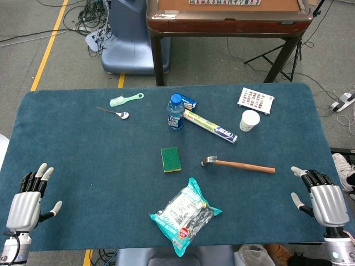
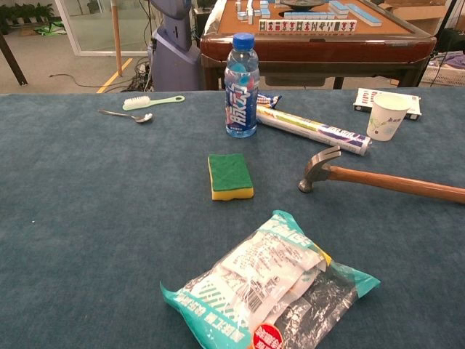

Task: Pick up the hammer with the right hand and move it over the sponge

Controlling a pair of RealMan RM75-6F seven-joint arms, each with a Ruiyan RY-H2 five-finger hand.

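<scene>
On the table's right edge, the right hand (image 1: 327, 198) waits, released.
Best grasp the hammer (image 1: 238, 164) mid-handle — then lift level toward the sponge (image 1: 171, 159).

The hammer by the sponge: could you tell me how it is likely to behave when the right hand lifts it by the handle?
The hammer looks rigid, so it should not flex. Its metal head probably outweighs the wooden handle, so it may dip head-first towards the sponge. The smooth handle could slip in the right hand.
</scene>
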